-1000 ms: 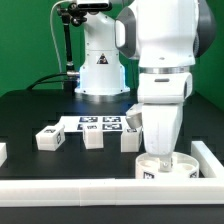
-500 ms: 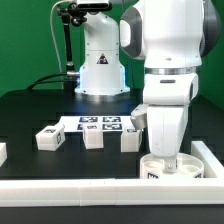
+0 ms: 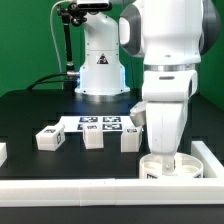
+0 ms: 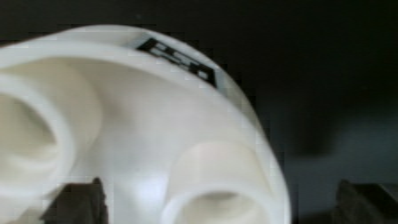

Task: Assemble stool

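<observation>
The round white seat (image 3: 166, 167) lies at the front right of the black table, in the corner of the white rails. My gripper (image 3: 166, 154) hangs straight over it, its fingertips hidden low at the seat. In the wrist view the seat (image 4: 125, 110) fills the left and lower middle of the picture, with round sockets and a tag at its rim. My gripper (image 4: 222, 202) is open: one finger (image 4: 80, 203) stands over the seat and the other (image 4: 370, 203) over the dark table, clear of the seat's edge. Three blocky white legs (image 3: 50, 137) (image 3: 94, 137) (image 3: 130, 139) lie in a row to the exterior view's left.
The marker board (image 3: 100, 123) lies flat behind the legs. A white rail (image 3: 90, 186) runs along the front and another (image 3: 211, 154) along the exterior view's right. The robot's base (image 3: 100, 70) stands at the back.
The arm has shifted a little toward the exterior view's right and kept its height over the seat. The seat has moved a little to the right too; the legs have not moved.
</observation>
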Robot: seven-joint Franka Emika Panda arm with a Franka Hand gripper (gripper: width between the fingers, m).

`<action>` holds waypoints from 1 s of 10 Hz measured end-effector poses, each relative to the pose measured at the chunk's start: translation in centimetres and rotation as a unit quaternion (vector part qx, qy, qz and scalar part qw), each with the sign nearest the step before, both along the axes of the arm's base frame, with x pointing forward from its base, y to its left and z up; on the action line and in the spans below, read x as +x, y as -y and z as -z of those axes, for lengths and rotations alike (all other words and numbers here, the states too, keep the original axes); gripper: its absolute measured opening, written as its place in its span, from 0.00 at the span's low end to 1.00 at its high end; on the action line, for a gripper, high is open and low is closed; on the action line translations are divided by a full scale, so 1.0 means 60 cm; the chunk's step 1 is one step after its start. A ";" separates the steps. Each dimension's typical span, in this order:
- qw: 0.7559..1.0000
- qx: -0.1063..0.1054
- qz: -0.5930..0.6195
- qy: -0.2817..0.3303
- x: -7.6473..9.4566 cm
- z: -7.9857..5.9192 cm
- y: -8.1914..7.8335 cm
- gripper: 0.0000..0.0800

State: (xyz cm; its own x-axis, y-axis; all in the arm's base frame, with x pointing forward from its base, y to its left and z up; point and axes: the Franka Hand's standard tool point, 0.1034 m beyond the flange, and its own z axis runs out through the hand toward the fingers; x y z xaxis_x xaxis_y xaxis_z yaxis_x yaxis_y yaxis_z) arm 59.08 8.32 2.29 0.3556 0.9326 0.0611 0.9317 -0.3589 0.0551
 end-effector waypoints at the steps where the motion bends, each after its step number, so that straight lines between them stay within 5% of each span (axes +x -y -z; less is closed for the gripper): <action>1: 1.000 -0.001 0.005 0.001 0.000 -0.017 0.000 0.81; 3: 1.000 -0.002 0.014 0.011 -0.001 -0.060 -0.003 0.81; 5: 1.000 -0.009 0.017 0.013 -0.020 -0.083 0.034 0.81; 8: 0.999 -0.014 0.038 0.015 -0.071 -0.059 0.136 0.81; 10: 0.999 -0.015 0.051 0.009 -0.104 -0.044 0.181 0.81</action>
State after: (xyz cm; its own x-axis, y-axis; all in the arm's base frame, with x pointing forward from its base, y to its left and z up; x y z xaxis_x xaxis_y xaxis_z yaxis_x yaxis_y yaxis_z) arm 52.84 -2.54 4.94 0.4483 0.8930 0.0402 0.8890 -0.4501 0.0840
